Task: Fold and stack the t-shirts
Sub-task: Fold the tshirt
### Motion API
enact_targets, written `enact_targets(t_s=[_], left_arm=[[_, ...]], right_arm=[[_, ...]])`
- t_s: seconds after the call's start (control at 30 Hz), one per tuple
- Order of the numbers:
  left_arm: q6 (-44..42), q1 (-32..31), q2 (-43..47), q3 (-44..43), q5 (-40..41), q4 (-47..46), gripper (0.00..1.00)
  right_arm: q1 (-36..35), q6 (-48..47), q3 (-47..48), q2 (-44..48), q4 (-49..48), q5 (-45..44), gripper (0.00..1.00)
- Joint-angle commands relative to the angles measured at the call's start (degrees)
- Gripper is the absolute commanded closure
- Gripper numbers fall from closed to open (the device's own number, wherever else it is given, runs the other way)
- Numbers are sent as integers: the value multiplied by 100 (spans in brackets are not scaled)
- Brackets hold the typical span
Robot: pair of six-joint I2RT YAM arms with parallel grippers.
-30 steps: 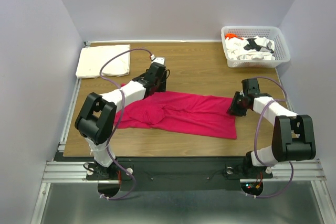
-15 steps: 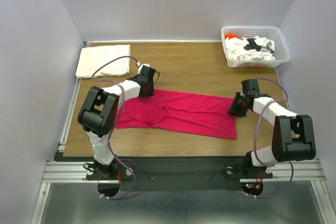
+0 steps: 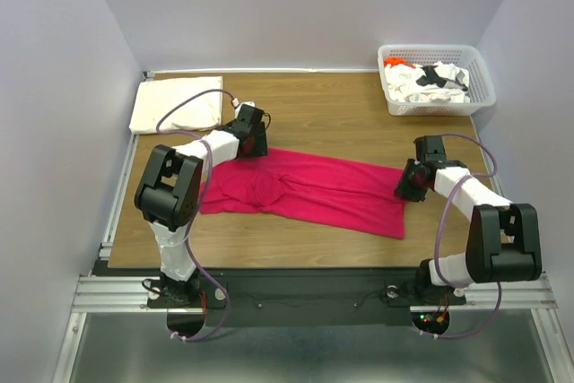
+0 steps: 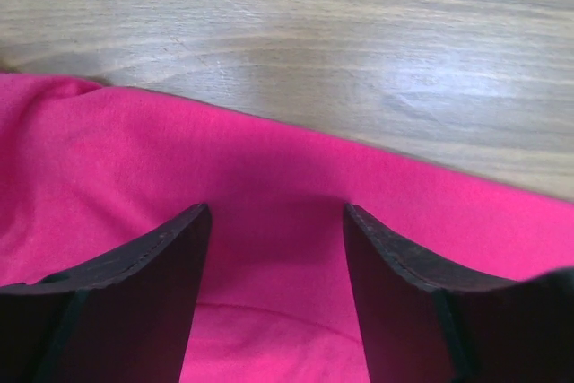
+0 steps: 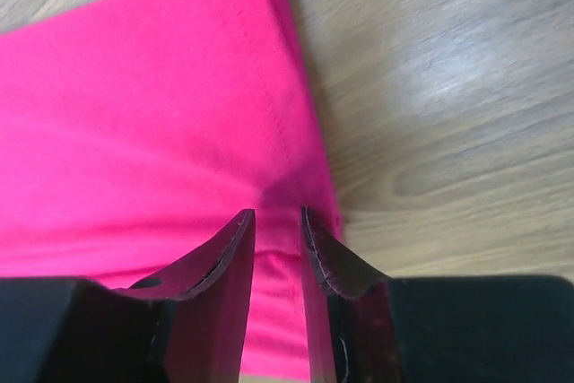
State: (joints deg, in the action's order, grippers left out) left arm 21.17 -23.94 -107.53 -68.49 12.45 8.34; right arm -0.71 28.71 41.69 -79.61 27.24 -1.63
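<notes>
Two pincers are working at opposite ends of the magenta t-shirt (image 3: pixel 305 190), which is lying stretched across the middle of the surface (image 3: pixel 341 109) as a long band, apparently folded lengthwise already. I am holding the left pincer (image 4: pixel 273 213) over the shirt's far edge near its left end, jaws spread wide, with only flat fabric beneath them and nothing gripped. I am keeping the right pincer (image 5: pixel 278 214) low at the right-hand hem, its jaws drawn narrow, and the cloth is puckering up between the tips, so I judge it is pinching that edge. A cream t-shirt (image 3: pixel 178 105) is sitting folded at the far left corner, and more shirts (image 3: pixel 429 78) are waiting in the basket (image 3: pixel 439 107) at the far right. I am judging this as the fold of the magenta shirt, mid-way. Next I am needing the left jaws to move off the far edge toward the shirt's left end and near side, so both ends can be lifted together and carried across evenly.
</notes>
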Motion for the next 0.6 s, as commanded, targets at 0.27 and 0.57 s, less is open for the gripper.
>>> enact_targets(t_s=[0.27, 0.57], left_arm=[[994, -110, 2420, 985, 591, 1213, 23], [1390, -93, 2772, 2146, 575, 1074, 31]], right_arm=[[-570, -208, 796, 667, 378, 1119, 68], [-773, -172, 235, 271, 308, 2009, 68]])
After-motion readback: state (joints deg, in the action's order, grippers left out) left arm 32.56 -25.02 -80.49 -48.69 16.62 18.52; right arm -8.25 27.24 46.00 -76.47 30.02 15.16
